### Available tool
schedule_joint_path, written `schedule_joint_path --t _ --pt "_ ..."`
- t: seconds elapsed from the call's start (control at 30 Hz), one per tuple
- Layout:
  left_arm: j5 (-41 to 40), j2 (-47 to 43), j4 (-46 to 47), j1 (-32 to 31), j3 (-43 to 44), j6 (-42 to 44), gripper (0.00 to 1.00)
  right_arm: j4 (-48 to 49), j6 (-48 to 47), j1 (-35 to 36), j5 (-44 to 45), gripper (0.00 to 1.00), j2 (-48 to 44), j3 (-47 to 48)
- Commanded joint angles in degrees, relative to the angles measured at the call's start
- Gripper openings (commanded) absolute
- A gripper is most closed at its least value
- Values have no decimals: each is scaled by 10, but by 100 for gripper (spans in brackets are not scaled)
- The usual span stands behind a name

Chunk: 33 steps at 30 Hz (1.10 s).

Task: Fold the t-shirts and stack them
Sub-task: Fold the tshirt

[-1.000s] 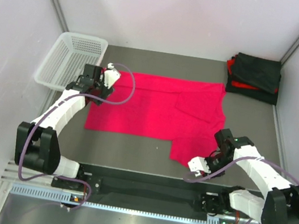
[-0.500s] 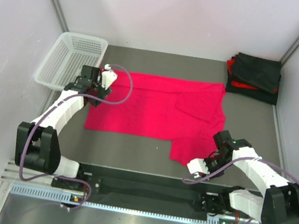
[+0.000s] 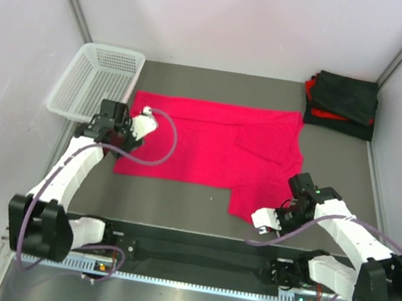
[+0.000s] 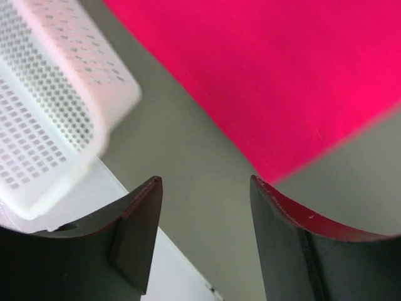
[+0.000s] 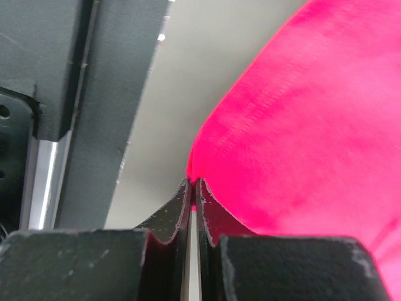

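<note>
Currently my right gripper (image 5: 192, 188) is pinched closed on the near corner of the red t-shirt (image 3: 209, 148), the hem hidden inside the pinch. My left gripper (image 4: 203, 213) gapes empty over the table (image 4: 200, 157) beside the shirt's left edge; the white mesh basket (image 4: 50, 113) is cut off there.

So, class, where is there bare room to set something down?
Free: the far strip between basket and stack, beyond the shirt; the near strip between shirt and rail. Crowded: the right gripper at the shirt's near corner, the left gripper beside the basket.

White arms (image 3: 74, 162), black joints (image 3: 40, 225), purplish cables (image 3: 175, 140)
</note>
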Motion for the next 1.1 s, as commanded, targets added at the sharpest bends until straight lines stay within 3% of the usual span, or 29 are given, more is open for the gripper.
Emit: schedule_joint_path --t 0.0,0.13,0.37,0.6,0.9,1.07 --pt "52 -53 -101 2 -37 130 64 -20 35 7 -6 0 -32 33" --pt "55 -30 -149 3 -43 173 63 -22 56 8 -1 0 -51 26" --pt "94 108 -207 15 33 97 63 -5 96 13 3 0 -50 27" --pt "60 134 -145 18 14 62 68 -7 99 14 6 0 -48 27" --pt "37 155 -118 28 -16 59 58 1 111 15 1 0 -43 25" --pt "34 178 -99 30 -18 62 59 6 123 20 1 0 -40 27"
